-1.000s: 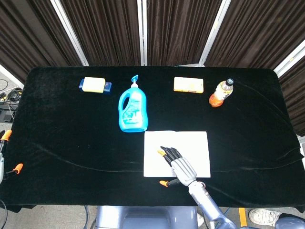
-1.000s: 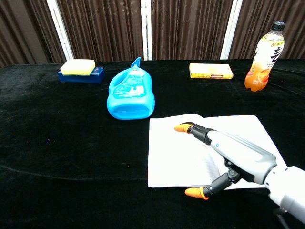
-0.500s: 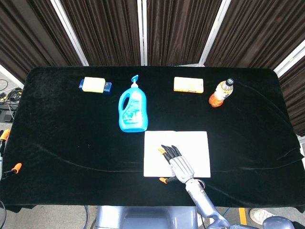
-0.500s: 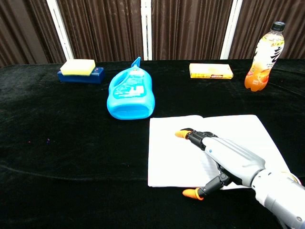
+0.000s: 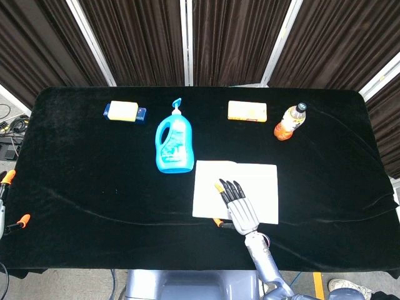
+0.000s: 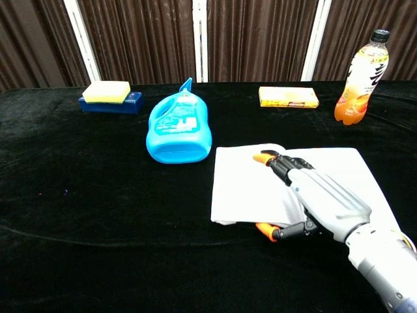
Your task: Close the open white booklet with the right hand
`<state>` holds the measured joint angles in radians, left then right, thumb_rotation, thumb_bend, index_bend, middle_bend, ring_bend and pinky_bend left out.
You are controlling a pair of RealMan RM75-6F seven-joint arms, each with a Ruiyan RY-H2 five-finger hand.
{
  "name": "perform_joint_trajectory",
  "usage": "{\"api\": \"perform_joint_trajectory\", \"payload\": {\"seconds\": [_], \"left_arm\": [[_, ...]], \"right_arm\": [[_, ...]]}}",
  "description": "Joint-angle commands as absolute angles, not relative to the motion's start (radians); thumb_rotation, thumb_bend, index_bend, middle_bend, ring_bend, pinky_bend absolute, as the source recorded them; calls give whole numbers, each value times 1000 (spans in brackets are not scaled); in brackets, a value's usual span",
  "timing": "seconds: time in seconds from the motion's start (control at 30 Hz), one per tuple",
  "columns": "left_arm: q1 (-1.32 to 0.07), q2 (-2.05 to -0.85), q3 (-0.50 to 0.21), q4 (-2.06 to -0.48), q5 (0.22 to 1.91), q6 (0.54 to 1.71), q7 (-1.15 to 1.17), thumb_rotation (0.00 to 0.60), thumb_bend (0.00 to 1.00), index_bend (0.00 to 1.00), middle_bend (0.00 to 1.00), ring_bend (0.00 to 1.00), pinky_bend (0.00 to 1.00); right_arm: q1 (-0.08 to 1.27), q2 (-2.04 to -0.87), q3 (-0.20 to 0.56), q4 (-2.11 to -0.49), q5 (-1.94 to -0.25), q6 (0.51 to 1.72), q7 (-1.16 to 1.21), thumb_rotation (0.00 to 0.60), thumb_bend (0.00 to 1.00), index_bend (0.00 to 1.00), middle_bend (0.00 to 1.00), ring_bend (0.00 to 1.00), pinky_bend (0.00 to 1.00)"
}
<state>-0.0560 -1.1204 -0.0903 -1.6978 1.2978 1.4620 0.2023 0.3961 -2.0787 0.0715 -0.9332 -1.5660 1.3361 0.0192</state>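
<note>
The white booklet (image 5: 259, 181) (image 6: 342, 171) lies open on the black table in front of the blue bottle. My right hand (image 5: 237, 205) (image 6: 318, 195) lies on the booklet's left part with its fingers (image 6: 281, 164) stretched flat over the paper. Its thumb (image 6: 268, 229) sits under the near edge, so the hand pinches the page. That near-left edge is raised off the cloth. Of my left hand only two orange fingertips (image 5: 7, 177) show, spread apart off the table's left edge and holding nothing.
A blue detergent bottle (image 5: 174, 144) (image 6: 180, 128) lies just left of and behind the booklet. An orange drink bottle (image 5: 290, 122) (image 6: 362, 67) stands at the back right. A yellow box (image 5: 247, 110) and a yellow-and-blue sponge (image 5: 124, 111) lie along the far edge.
The right hand has pushed forward with the booklet's near edge. The paper's near and left edges have drawn in toward the far right, and the thumb has gone under the edge.
</note>
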Motion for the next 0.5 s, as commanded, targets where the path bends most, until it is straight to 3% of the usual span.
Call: {"api": "perform_joint_trajectory", "payload": {"seconds": [0.03,0.33,0.5], "left_arm": [[-56,-1120,-90,-1699,1299,1463,202,600,215,0,0,0,0],[-57,-1123,-89,-1700,1301,1465,197,600,216,0,0,0,0],[-57,-1124,-89,-1700,1305,1469,193,600,215,0,0,0,0]], "right_arm": [[388,-2107,82,-892,-1572,1372,34,600,260,0,0,0,0],[385,-2155,135,-837,-1545,1433,66,600,336,0,0,0,0],[350,-2147,207,-932,-1457,1441,128,600,408,0,0,0,0]]}}
